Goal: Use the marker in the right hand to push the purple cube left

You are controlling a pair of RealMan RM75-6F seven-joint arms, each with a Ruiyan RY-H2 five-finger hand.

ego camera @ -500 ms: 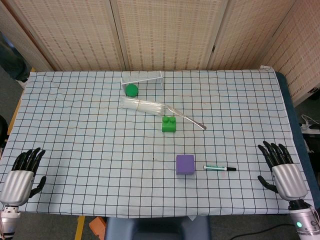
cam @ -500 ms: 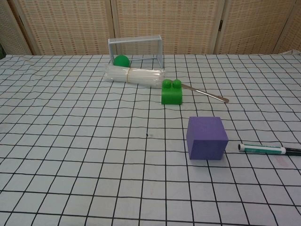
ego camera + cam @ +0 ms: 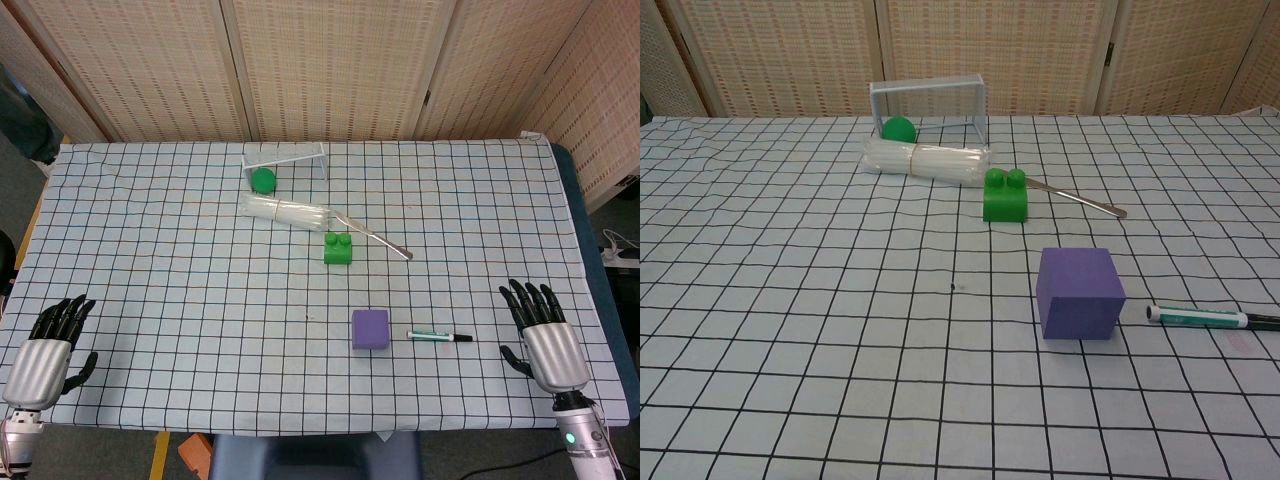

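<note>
Purple cube sits near the front middle of the table, a plain matte block with crisp edges and flat, unmarked faces; in the chest view its top looks a shade lighter than the two sides facing the camera. Just to its right, apart from it by a narrow gap, lies the marker, flat on the checked cloth with its length running left to right. Its body is white with a green band of print, and the dark cap end points right, away from the cube.

Nothing is holding the marker. The right hand moves above the front right of the table, well apart from the marker, palm down with its dark fingers spread and empty. The left hand is held above the front left corner, fingers apart and holding nothing.

Farther back, a green toy brick stands behind the cube, with a metal spoon lying just beside it. A clear bundle of straws lies behind those, and a green ball sits under a small white frame near the back.
</note>
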